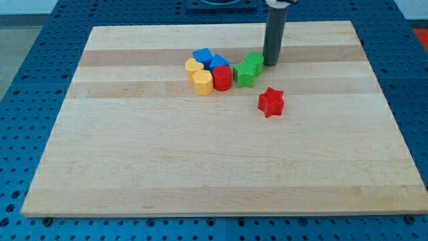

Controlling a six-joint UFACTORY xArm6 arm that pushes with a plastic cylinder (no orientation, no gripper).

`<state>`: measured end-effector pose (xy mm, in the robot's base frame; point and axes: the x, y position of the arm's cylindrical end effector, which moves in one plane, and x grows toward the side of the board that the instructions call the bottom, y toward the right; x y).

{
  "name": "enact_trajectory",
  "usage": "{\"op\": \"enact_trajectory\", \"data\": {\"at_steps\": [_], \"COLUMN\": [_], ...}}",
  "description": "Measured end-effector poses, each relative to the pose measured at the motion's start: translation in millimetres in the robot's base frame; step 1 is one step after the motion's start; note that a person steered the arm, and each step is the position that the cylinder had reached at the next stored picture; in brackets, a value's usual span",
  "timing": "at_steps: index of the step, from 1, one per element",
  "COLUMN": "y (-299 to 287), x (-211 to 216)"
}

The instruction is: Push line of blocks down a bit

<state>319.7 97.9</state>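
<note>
Blocks bunched in a rough line sit at the far middle of the wooden board (221, 161), running left to right: a yellow block (193, 66) at the left end with a second yellow block (202, 82) just nearer and touching it, a blue block (202, 57) at the far side, another blue block (219, 62) tucked right beside it, then a red cylinder-like block (223, 78) pressed against the yellow and blue ones. Right of that comes a green block (244, 74), touching the red one, and a second green block (254, 63) just beyond it at the line's right end. My tip (271, 63) is planted on the board at the far right of the line, right up against that last green block. No fingers here to report on, just the plain dark rod standing upright. Off on its own, a red star (271, 102) lies nearer and to the right, apart from the green pair. Blue perforated table (27, 80) frames the board all round.
</note>
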Motion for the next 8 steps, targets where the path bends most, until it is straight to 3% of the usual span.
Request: {"op": "enact_trajectory", "data": {"at_steps": [5, 7, 8], "y": [-8, 62, 76], "x": [4, 57, 107]}}
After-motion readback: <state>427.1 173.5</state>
